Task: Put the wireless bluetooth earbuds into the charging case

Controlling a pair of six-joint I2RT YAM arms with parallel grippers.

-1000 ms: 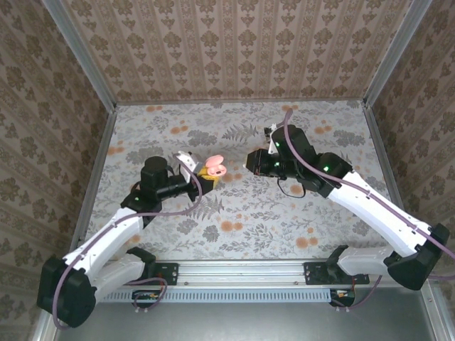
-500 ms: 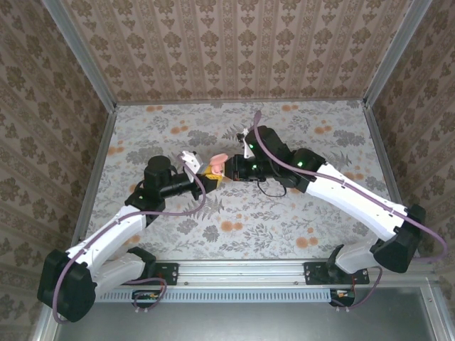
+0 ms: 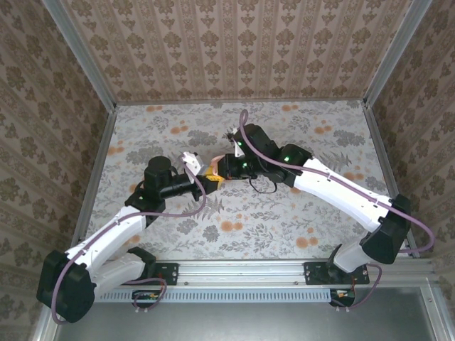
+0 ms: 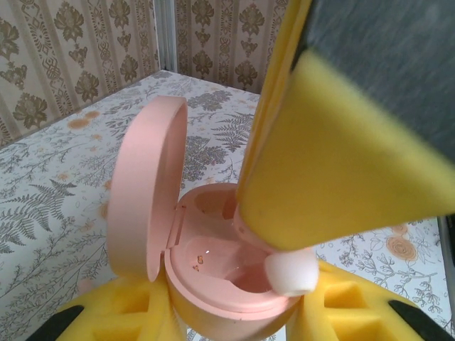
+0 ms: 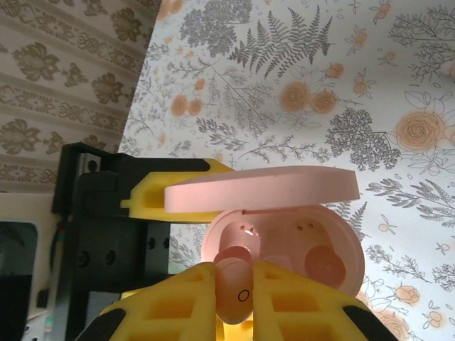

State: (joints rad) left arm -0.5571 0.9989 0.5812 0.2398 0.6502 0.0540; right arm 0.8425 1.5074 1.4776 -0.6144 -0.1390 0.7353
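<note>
My left gripper (image 3: 205, 182) is shut on the pink charging case (image 4: 213, 284), its yellow pads (image 4: 117, 312) pressing both sides. The case's lid (image 4: 146, 192) stands open. My right gripper (image 5: 234, 302) is shut on a pinkish earbud (image 5: 233, 291), which hangs right at the left socket of the case (image 5: 323, 245). In the left wrist view the earbud's white tip (image 4: 289, 273) touches the case rim under the right gripper's yellow finger (image 4: 334, 163). From above, the right gripper (image 3: 225, 168) covers most of the case (image 3: 215, 158). The greenish-white earbud is out of view.
The floral floor (image 3: 270, 213) is walled by patterned panels (image 3: 234, 50) at the back and both sides. The two arms meet left of centre. An aluminium rail (image 3: 242, 273) runs along the near edge.
The right arm has swung left from the middle to the case held by the left gripper, bringing the earbud down to the open case. The left arm has barely moved.
</note>
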